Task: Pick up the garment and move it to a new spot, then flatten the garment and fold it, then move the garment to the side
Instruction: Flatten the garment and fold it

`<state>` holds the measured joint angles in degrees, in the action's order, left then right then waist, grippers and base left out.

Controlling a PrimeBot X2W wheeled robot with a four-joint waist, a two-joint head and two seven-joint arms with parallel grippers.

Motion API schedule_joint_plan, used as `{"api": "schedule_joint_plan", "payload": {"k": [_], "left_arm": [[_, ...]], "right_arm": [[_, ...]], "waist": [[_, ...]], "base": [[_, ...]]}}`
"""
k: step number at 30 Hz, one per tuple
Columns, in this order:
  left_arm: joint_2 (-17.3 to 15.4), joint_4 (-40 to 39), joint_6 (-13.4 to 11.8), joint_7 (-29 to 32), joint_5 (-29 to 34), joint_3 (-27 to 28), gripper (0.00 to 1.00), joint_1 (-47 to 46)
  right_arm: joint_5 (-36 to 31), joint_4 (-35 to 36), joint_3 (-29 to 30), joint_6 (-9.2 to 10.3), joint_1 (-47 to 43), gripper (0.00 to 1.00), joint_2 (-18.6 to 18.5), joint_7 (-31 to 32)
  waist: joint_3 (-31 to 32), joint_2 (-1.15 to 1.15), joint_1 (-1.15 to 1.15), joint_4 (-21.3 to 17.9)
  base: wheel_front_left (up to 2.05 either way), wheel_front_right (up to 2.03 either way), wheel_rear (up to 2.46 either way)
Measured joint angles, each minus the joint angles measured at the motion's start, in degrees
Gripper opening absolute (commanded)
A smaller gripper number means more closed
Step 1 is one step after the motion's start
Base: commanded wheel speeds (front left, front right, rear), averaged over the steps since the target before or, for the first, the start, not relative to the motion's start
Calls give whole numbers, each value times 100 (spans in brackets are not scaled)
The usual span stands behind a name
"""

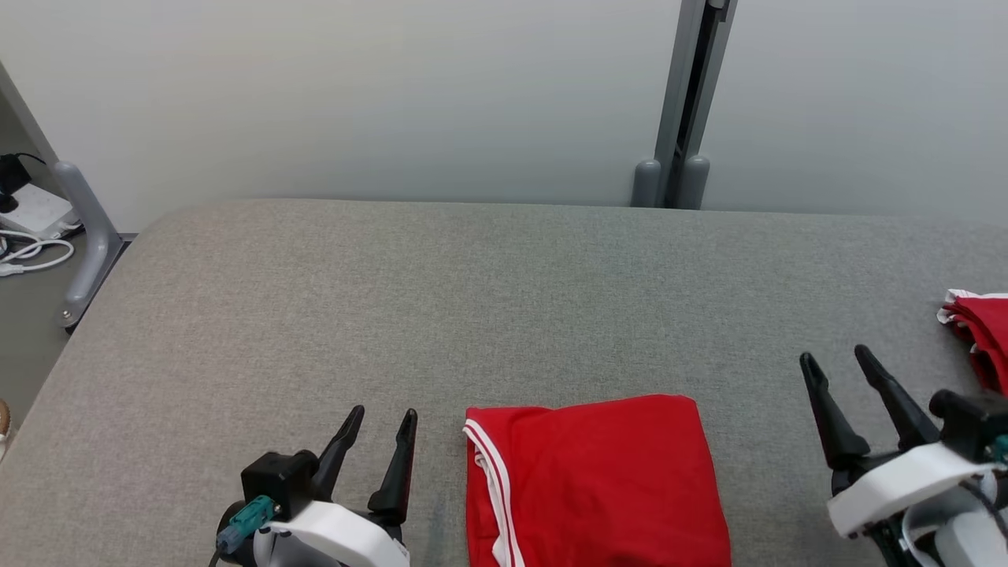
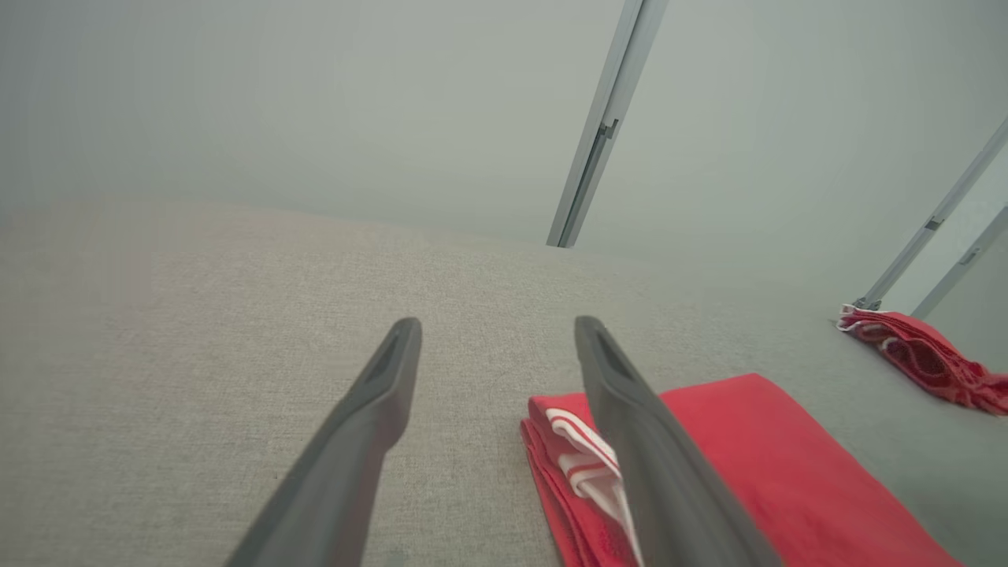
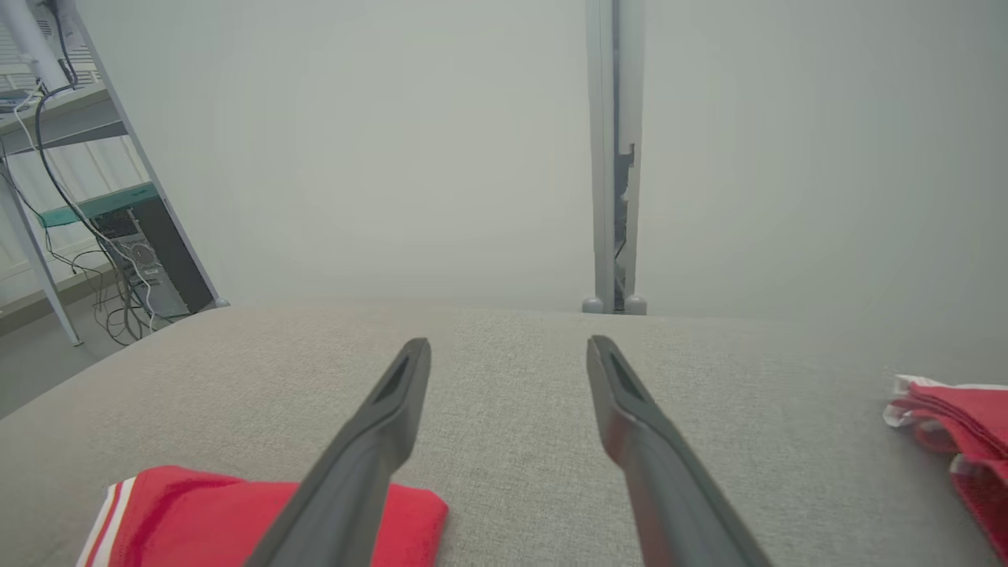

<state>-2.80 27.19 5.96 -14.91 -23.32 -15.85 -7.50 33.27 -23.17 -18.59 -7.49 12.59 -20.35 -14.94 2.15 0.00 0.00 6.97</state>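
A: Head view first. Bkgd?

B: Pale wall [image 1: 394,94], grey post [image 1: 685,102] behind, and a grey padded table [image 1: 315,315] across the frame. The garment [image 1: 598,480], red w/ white trim, lies folded in a neat rectangle at the near edge, about centre.

A: Grippers?

B: The left gripper [image 1: 384,412] is just beside the garment's left edge. The right gripper [image 1: 835,354] is well off to the right. Both have fingers spread, nothing in them, and neither touches the cloth. My guess: the fold's done and the arms sit either side so they don't muss it before the move aside.

A: Anything cut off?

B: The garment's near part runs out of frame, so can't tell its full shape. A second red pile [image 1: 980,339] at the right edge is half cropped. Prob. the side stack.

A: Left wrist view?

B: Spread fingers over bare table. One finger hides part of the trimmed fold. The layers are too bunched to count.

A: Right wrist view?

B: Fingers apart here too. The garment is at lower left, partly behind a finger. A shelf [image 3: 102,228] w/ cables [image 3: 71,197] sits far left, too small for detail.
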Motion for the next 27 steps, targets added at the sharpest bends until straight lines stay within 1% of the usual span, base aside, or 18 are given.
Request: {"api": "schedule_joint_plan", "payload": {"k": [3, 5, 8, 10, 14, 18, 27], "left_arm": [[4, -54, -33, 0, -57, -93, 100, 13], [0, -74, -58, 0, -80, -145, 100, 37], [2, -108, -94, 0, -90, -204, 100, 53], [1, -108, -98, 0, -99, -253, 100, 57], [2, -89, -98, 0, -108, -297, 100, 56], [2, -64, -98, 0, -103, -290, 100, 51], [2, 1, -91, 0, -89, -269, 100, 48]], "right_arm": [[-717, 365, 547, 0, -485, 100, 379, -4], [-925, 603, 835, 0, -683, 100, 583, -4], [-1243, 853, 1017, 0, -854, 100, 731, -4], [-1311, 910, 1056, 0, -920, 100, 813, -4], [-1269, 982, 1028, 0, -963, 100, 894, -4], [-1260, 981, 873, 0, -978, 100, 873, -4], [-1255, 939, 831, 0, -991, 100, 855, -4]], "waist": [[-26, 0, 0, -16], [-41, 0, 0, -21], [-55, 0, 0, -28], [-58, 0, 0, -30], [-69, 0, 0, -22], [-79, 0, 0, 6], [-75, 0, 0, 50]], "base": [[0, 0, 0], [0, 0, 0], [0, 0, 0], [0, 0, 0], [0, 0, 0], [0, 0, 0], [0, 0, 0]]}}
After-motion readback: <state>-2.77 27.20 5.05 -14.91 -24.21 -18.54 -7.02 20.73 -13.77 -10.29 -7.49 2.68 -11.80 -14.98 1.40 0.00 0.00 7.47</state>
